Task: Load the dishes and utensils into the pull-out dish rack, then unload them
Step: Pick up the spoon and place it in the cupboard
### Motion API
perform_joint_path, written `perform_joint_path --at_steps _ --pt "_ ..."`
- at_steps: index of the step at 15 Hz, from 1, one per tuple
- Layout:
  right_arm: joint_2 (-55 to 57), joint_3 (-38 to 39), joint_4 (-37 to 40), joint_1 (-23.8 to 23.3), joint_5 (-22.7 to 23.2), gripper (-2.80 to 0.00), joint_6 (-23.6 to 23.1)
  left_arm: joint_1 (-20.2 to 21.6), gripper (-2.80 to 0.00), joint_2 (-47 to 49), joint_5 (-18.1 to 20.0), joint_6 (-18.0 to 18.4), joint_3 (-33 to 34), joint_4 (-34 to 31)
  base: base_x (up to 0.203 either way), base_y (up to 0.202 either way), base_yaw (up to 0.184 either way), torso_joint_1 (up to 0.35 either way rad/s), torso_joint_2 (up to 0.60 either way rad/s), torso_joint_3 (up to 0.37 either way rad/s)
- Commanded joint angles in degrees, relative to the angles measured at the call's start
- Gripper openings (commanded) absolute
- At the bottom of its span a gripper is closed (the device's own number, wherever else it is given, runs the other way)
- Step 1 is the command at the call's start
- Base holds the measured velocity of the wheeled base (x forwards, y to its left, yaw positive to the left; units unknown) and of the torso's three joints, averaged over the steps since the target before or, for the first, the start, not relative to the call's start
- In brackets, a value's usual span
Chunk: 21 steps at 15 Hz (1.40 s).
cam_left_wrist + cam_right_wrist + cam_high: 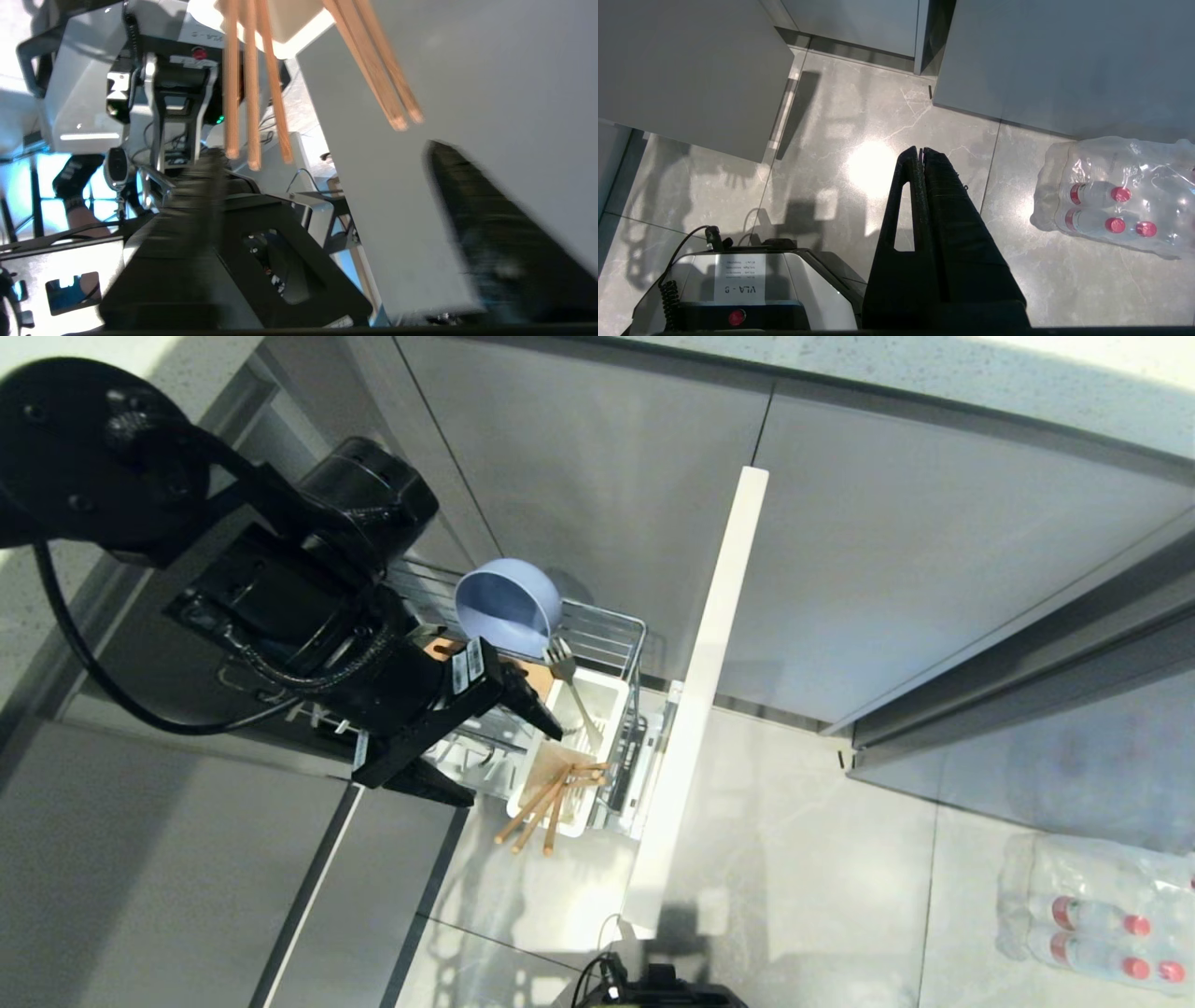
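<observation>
The thin pale wooden chopsticks (pixel 546 800) stand bundled in the white rectangular utensil cup (pixel 597 695) of the chrome wire pull-out dish rack (pixel 611 635), and their free ends lean out over the cup's near rim, just beside and a little below the tips of your left gripper (pixel 509 747). In the left wrist view the same chopsticks (pixel 252 84) hang between and in front of the two fingers, not touched by either.

That claw is spread wide and has hold of nothing.

You may expect the chopsticks to be very light, stiff and rather smooth, so they can roll or scissor apart when you pinch them. Take them together, above the free ends, near the cup, where they lie closer, and close the claw across them, not along them.

The slim silver-grey metal fork (pixel 571 683) stands in the same cup, farther from the claw, with its tines up; it looks thin and slippery, and its handle is deep in the cup.

The small round periwinkle-blue bowl (pixel 509 602) sits tilted on its edge in the rack beyond the claw. It is probably heavier and can chip; its rim is the place to grasp.

Your right gripper (pixel 920 154) hangs over the floor with fingers pressed together, empty.
</observation>
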<state>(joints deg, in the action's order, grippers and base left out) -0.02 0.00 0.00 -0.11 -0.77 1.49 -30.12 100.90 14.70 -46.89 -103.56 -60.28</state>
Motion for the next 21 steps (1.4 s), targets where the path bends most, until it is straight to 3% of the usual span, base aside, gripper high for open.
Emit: perform_joint_path --at_steps 1,10,15,18,21 --pt "0.0 0.0 0.0 0.0 0.0 -2.8 0.0 -0.5 -2.8 -3.3 0.0 -0.2 -0.1 -0.6 0.0 0.0 0.0 0.0 0.0 0.0" --pt "0.0 0.0 0.0 0.0 0.0 -2.8 0.0 -4.2 -2.8 -14.4 -1.3 0.2 -1.5 -1.8 0.0 0.0 0.0 0.0 0.0 0.0" --pt "0.0 0.0 0.0 0.0 0.0 -2.8 0.0 -4.3 -2.8 -24.0 -1.3 4.7 -3.4 -1.6 0.0 0.0 0.0 0.0 0.0 0.0" --pt "0.0 0.0 0.0 0.0 0.0 -2.8 0.0 -0.2 -2.8 -29.6 -1.1 9.3 -5.5 -1.5 0.0 0.0 0.0 0.0 0.0 0.0" --pt "0.0 0.0 0.0 0.0 0.0 -2.8 0.0 6.9 -2.8 -33.7 -1.0 14.2 -7.0 -0.7 0.0 0.0 0.0 0.0 0.0 0.0"
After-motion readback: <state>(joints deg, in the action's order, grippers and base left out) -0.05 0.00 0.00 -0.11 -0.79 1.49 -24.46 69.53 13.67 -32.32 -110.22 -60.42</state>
